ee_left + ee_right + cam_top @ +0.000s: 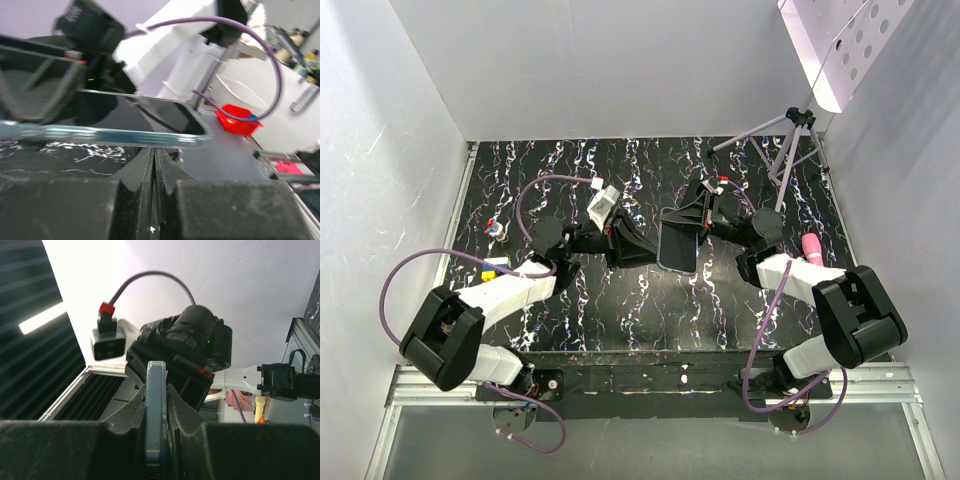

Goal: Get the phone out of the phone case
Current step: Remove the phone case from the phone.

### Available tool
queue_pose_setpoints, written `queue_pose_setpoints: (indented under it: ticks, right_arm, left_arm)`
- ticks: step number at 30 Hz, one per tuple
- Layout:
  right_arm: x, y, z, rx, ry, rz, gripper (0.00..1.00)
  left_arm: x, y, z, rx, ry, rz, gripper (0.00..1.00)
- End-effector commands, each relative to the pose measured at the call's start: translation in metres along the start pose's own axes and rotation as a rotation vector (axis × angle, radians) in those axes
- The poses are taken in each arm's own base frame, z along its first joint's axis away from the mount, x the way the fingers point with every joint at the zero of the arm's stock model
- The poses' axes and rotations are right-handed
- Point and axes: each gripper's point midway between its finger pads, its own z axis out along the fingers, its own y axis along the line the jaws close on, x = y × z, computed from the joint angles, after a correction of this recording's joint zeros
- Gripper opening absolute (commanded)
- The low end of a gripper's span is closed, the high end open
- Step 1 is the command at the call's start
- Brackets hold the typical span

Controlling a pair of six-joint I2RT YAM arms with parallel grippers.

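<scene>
Judging from the three views, the danger lay in the left claw's lack of purchase. The right gripper (156,389) was clamped tight on one end of the phone (678,248), a dark glossy slab with a pale bluish edge. It held the phone flat-side up between the two arms, apparently lifted off the marbled table (620,310). The left gripper (154,159) was pinched fully shut on nothing, its tips pressed together just below the slab's near edge. Whether they brushed that edge could not be told. The phone case could not be made out apart from the phone in any view, so it was uncertain whether the shell sat on it. If the left claw pushed forward in that shut state, it would probably shove the slab rather than catch a lip, twisting it in the right jaws' narrow end-grip. A twist or hard pull there could lever the phone loose and drop it onto the table. Reopening the jaws too close might knock the edge as well.
</scene>
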Motion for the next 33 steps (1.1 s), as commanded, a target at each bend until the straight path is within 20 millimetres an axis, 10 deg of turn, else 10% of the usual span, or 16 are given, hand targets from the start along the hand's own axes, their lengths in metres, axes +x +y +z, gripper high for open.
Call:
queue_pose_setpoints:
  ticks: [1,7,11,18,33]
  right_arm:
    - [0.057,0.047,-0.01,-0.177,0.18,-0.18,0.01]
    - [0.04,0.065,-0.016,-0.23,0.069,-0.286,0.01]
    - [0.029,0.069,-0.012,-0.177,0.004,-0.37,0.01]
    - [0.023,0.047,-0.015,0.102,-0.057,-0.589,0.01]
    - [0.038,0.046,-0.002,0.188,-0.106,-0.754,0.01]
  left_arm:
    - [-0.016,0.053,-0.011,-0.303,-0.121,0.026,0.0]
    - [0.032,0.062,-0.032,-0.454,-0.115,-0.242,0.04]
    - [0.053,0.041,-0.046,-0.484,-0.16,-0.401,0.53]
    - [0.006,-0.008,-0.048,-0.454,-0.295,-0.507,0.97]
    - [-0.017,0.001,-0.01,-0.354,-0.298,-0.563,0.79]
